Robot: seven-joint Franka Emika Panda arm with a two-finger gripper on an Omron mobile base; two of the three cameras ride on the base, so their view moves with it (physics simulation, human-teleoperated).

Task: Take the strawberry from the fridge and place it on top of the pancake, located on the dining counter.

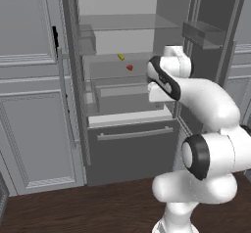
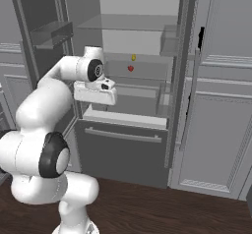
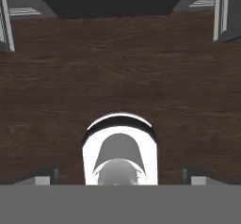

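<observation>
The fridge (image 1: 132, 149) stands with both upper doors swung open, its pale shelves showing. On a middle shelf lies the tiny red strawberry (image 1: 129, 67) (image 2: 130, 68). My gripper (image 1: 159, 99) (image 2: 96, 100) hangs in front of the fridge, right of the berry in the left base view, lower than it and well short of its shelf. It points down at the floor. In the hand view the gripper (image 3: 120, 175) is open, its two dark fingertips (image 3: 44, 173) set wide apart with nothing between them. The pancake and the dining counter are out of view.
A small yellow item (image 1: 121, 57) (image 2: 133, 57) lies just behind the strawberry. Door bins (image 1: 203, 31) (image 2: 51, 34) jut from the open doors on either side of my arm. Light grey panelled cabinets (image 1: 29, 104) (image 2: 221, 105) flank the fridge. Below is dark wood floor (image 3: 117, 53).
</observation>
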